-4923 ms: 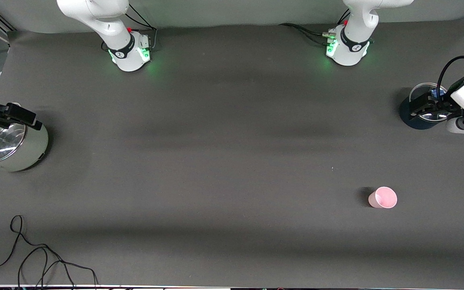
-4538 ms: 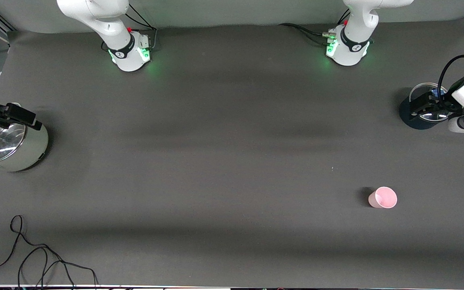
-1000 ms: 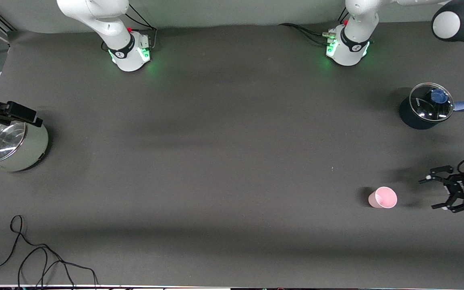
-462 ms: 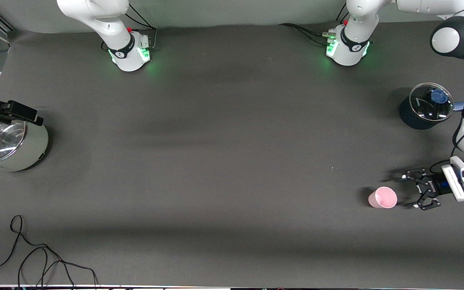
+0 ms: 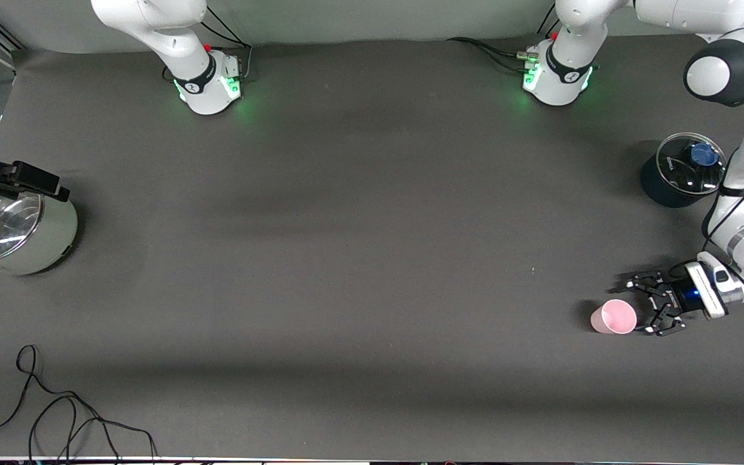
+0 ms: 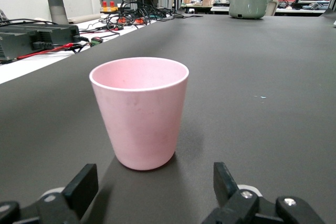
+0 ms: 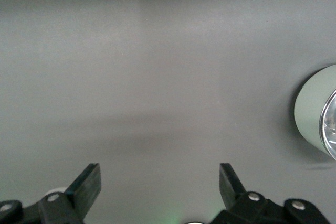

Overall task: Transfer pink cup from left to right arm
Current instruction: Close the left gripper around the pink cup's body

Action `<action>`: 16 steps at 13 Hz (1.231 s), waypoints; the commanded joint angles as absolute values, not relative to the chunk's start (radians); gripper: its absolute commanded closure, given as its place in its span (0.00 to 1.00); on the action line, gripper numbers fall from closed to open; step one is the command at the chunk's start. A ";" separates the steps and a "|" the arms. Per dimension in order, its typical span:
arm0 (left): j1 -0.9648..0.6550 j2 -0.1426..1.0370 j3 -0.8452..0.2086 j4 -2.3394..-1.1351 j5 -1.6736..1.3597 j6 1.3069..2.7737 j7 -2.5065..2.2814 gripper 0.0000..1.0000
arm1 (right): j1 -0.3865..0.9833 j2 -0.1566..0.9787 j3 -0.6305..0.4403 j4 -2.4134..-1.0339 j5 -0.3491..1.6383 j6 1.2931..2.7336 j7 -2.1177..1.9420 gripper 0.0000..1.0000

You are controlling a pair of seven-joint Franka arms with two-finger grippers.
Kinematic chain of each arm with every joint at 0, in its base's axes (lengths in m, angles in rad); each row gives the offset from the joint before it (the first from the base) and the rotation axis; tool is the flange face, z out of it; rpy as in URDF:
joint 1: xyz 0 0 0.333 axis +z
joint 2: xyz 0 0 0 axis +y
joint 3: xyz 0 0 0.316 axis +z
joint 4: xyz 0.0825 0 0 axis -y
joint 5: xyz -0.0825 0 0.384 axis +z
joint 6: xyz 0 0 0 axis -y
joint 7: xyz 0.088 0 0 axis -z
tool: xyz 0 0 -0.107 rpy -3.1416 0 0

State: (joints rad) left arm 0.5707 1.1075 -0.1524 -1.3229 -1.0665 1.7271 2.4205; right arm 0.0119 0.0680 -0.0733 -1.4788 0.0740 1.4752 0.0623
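Observation:
The pink cup (image 5: pixel 614 316) stands upright on the dark table, near the left arm's end. My left gripper (image 5: pixel 641 307) is low at table height right beside the cup, on the side toward the left arm's end. It is open and empty. In the left wrist view the cup (image 6: pixel 140 111) stands just ahead of the spread fingers (image 6: pixel 84 187), not between them. My right gripper (image 5: pixel 23 182) waits over the grey-green pot at the right arm's end. It shows open and empty in the right wrist view (image 7: pixel 160 174).
A grey-green pot with a glass lid (image 5: pixel 30 239) stands at the right arm's end and also shows in the right wrist view (image 7: pixel 314 114). A dark blue pot with a glass lid (image 5: pixel 666 187) stands farther from the front camera than the cup. A black cable (image 5: pixel 68 413) lies near the front edge.
My left gripper has left the dark blue pot, come down toward the front camera and closed in on the cup, staying open. The cup and the right arm have not moved.

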 commanded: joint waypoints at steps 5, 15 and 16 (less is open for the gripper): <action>0.546 1.135 -0.179 -1.330 -1.153 1.724 2.470 0.02 | 0.005 0.069 -0.075 -1.466 0.089 1.465 0.040 0.00; 0.517 1.143 -0.178 -1.333 -1.190 1.758 2.470 0.08 | 0.005 0.069 -0.081 -1.466 0.087 1.463 0.040 0.00; 0.517 1.143 -0.178 -1.332 -1.190 1.758 2.471 0.21 | 0.005 0.069 -0.081 -1.466 0.089 1.463 0.040 0.00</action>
State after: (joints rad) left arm 0.5203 1.1429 -0.1830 -1.3264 -1.1686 1.7469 2.4427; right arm 0.0118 0.0680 -0.0810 -1.4787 0.0740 1.4747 0.0617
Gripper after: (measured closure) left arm 0.066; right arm 0.000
